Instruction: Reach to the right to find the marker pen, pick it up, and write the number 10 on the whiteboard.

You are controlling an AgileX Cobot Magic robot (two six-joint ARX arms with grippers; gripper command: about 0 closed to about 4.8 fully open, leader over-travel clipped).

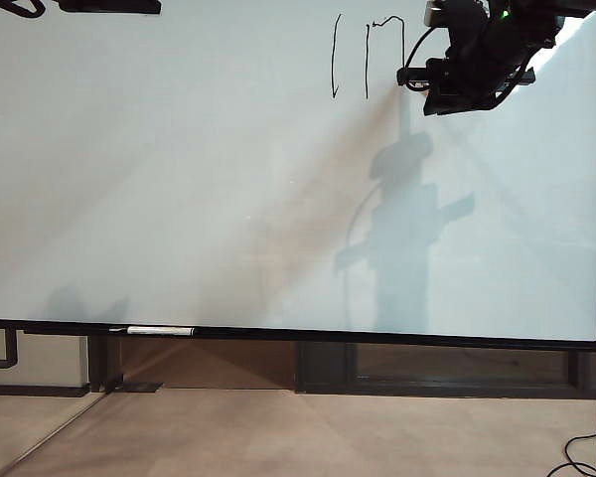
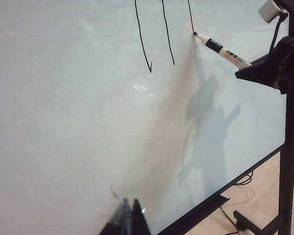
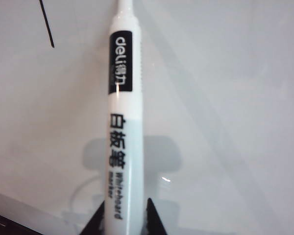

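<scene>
the right hand (image 3: 123, 218) is clamped on the marker pen (image 3: 123, 122), up at 1 o'clock on the whiteboard (image 1: 179, 199), pen tip touching the board at the end of the zero's unfinished right-hand stroke. the number 10 (image 1: 363, 60) sits just beside it toward 9 o'clock. the left hand (image 2: 127, 220) shows only dark fingertips high up on the left; i cannot tell how far apart they are. a second pen (image 1: 161, 330) lies on the bottom rail at 7 o'clock.

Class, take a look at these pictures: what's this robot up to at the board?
The right gripper holds the marker pen with its tip on the whiteboard, writing the number 10. The 1 is drawn; the zero has its left side, top and part of the right side, with no bottom stroke yet. The left gripper hangs idle high up on the left.
</scene>
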